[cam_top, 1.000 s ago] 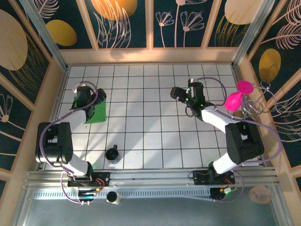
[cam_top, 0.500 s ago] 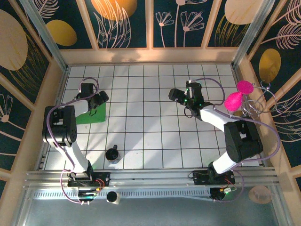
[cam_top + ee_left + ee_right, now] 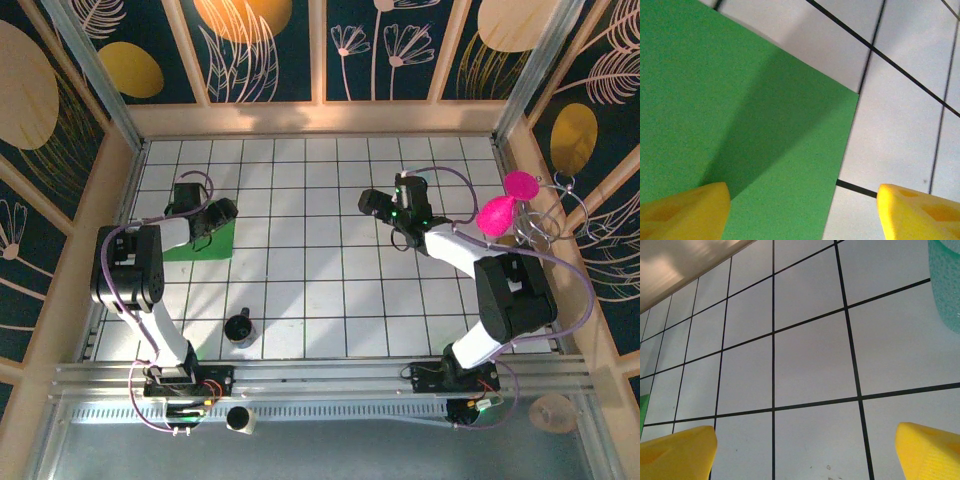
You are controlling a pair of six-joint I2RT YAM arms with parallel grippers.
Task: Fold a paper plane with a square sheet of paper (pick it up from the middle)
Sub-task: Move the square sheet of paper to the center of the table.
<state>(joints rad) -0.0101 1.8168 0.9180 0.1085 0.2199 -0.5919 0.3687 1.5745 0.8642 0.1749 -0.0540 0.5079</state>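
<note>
White tiled table. By left edge, square sheet of paper: looks thin, light, bendy. Likely best pinched mid-sheet. Left gripper spread over it; right gripper spread, empty.

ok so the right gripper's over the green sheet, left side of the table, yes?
No. It's the left gripper that's over the sheet, on the left side of the table. The top view shows it; the right gripper is over bare tiles, away from the sheet.
</note>
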